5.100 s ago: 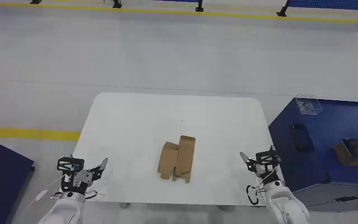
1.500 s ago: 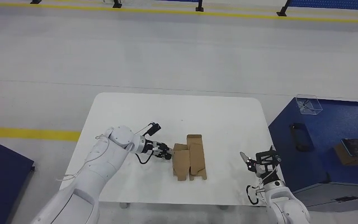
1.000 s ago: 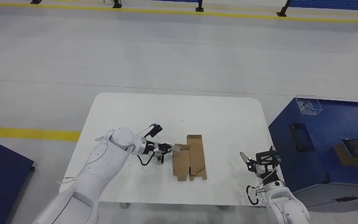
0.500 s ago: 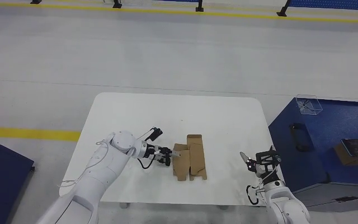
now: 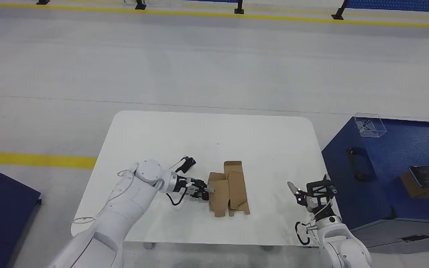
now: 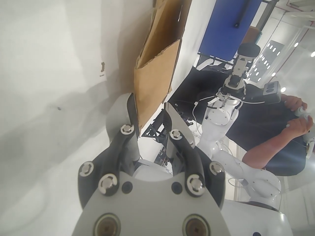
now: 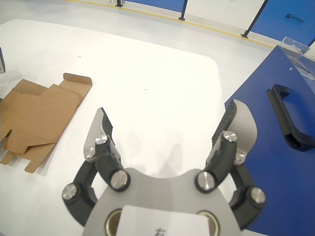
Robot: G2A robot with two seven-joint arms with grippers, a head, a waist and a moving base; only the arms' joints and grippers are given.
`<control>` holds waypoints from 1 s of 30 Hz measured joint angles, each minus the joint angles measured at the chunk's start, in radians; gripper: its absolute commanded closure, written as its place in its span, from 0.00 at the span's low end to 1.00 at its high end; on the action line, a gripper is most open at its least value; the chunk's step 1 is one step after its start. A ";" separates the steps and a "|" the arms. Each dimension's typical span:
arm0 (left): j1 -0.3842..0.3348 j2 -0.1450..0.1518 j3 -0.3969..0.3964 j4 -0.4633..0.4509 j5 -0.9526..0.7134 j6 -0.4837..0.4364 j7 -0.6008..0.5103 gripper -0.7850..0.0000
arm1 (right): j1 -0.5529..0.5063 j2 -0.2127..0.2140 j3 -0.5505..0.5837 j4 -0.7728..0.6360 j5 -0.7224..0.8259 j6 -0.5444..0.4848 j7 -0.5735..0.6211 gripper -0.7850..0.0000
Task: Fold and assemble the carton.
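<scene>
From above, the flattened carton [image 5: 228,188] lies on the table [image 5: 154,141], farther right than before, with the left gripper [image 5: 203,190], come across from the near edge, at its side; the left wrist view shows its fingers [image 6: 130,110] parted astride the carton's edge, and the right wrist view shows the right gripper [image 7: 168,106] spread wide, unmoved.

The carton [image 5: 226,188] is plain brown cardboard on a white table [image 5: 268,144]. At the frame's right, a blue cabinet [image 5: 385,144] bears a black handle [image 5: 357,163]. A yellow stripe [image 5: 47,160] crosses the pale grey floor [image 5: 201,60].
</scene>
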 measured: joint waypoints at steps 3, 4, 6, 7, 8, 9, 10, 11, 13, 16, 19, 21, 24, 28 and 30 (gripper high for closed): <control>-0.006 -0.006 0.000 0.029 -0.003 -0.004 0.009 0.79 | 0.000 0.000 0.000 0.000 0.000 0.000 0.000 0.00; -0.007 -0.009 0.000 0.035 -0.003 -0.004 0.012 0.80 | 0.000 0.000 0.000 0.000 0.000 0.000 0.000 0.00; -0.007 -0.014 0.001 0.045 -0.003 -0.009 0.021 0.81 | 0.000 0.000 0.000 0.000 0.000 0.000 0.000 0.00; -0.007 -0.016 0.002 0.048 -0.002 -0.012 0.027 0.83 | 0.000 0.000 0.000 0.000 0.000 0.000 0.000 0.00; -0.007 -0.019 0.004 0.052 0.002 -0.016 0.035 0.83 | 0.000 0.000 0.000 0.000 0.000 0.000 0.000 0.00; -0.007 -0.022 0.006 0.055 0.006 -0.018 0.045 0.83 | 0.000 0.000 0.000 0.000 0.000 0.000 0.000 0.00; -0.006 -0.024 0.008 0.058 0.012 -0.019 0.055 0.85 | 0.000 0.000 0.000 0.000 0.000 0.000 0.000 0.00; -0.005 -0.028 0.011 0.060 0.016 -0.020 0.063 0.87 | 0.000 0.000 0.000 0.000 0.000 0.000 0.000 0.00; -0.004 -0.033 0.014 0.065 0.020 -0.019 0.071 1.00 | 0.000 0.000 0.000 0.000 0.000 0.000 0.000 0.00; -0.005 -0.040 0.016 0.074 0.025 -0.023 0.081 1.00 | 0.000 0.000 0.000 0.000 0.000 0.000 0.000 0.00; -0.007 -0.044 0.008 0.087 0.005 -0.032 0.064 1.00 | 0.000 0.000 0.000 0.000 0.000 0.000 0.000 0.00; -0.011 -0.044 0.000 0.095 -0.008 -0.050 0.043 1.00 | 0.000 0.000 0.000 0.000 0.000 0.000 0.000 0.00; -0.018 -0.040 -0.011 0.099 -0.019 -0.095 0.017 1.00 | 0.000 0.000 0.000 0.000 0.000 0.000 0.000 0.00; -0.029 -0.026 -0.042 0.085 -0.066 -0.180 -0.063 1.00 | 0.007 -0.001 0.008 -0.006 0.020 -0.006 0.011 0.00; -0.030 -0.017 -0.056 0.067 -0.082 -0.223 -0.087 1.00 | 0.024 0.002 0.039 -0.026 0.104 -0.064 0.077 0.00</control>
